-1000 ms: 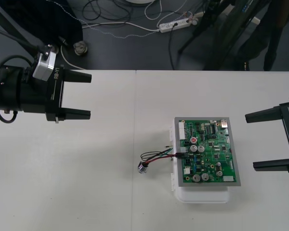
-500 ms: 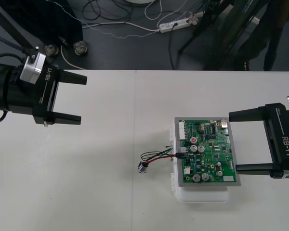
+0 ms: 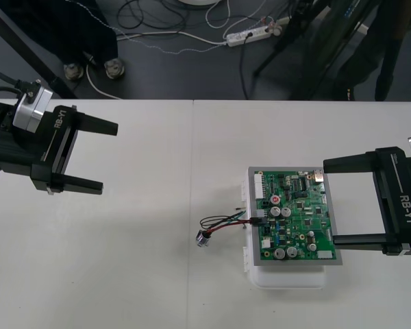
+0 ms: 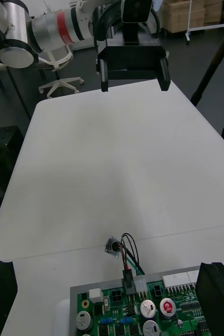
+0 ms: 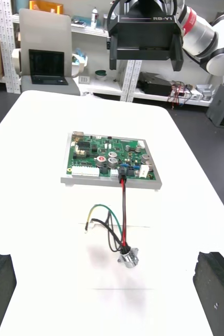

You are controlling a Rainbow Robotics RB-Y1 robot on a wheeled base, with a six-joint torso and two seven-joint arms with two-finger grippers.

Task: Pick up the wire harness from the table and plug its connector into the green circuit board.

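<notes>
Two sets of fingers hang released and empty over the worktop [image 3: 123, 274]. The left fingers [image 3: 89, 125] have drawn back toward their own side during the last second, so the harness [image 3: 222, 225] now lies well apart from them, roughly midway to the right fingers [image 3: 349, 163].

The harness's wires loop loosely on the worktop, with the socket [image 3: 204, 238] lying at the end toward the left fingers. The plug [image 3: 257, 221] sits at the board [image 3: 298, 219] edge that faces the left fingers, and in both wrist views it looks seated in a connector there.

The right fingers have come in from their side and hover over the board's opposite edge, hardly shifting in the last half second.

With the plug apparently in place, the job looks done and the left retreat fits that. Why the right fingers have closed in on the board is unclear.
</notes>
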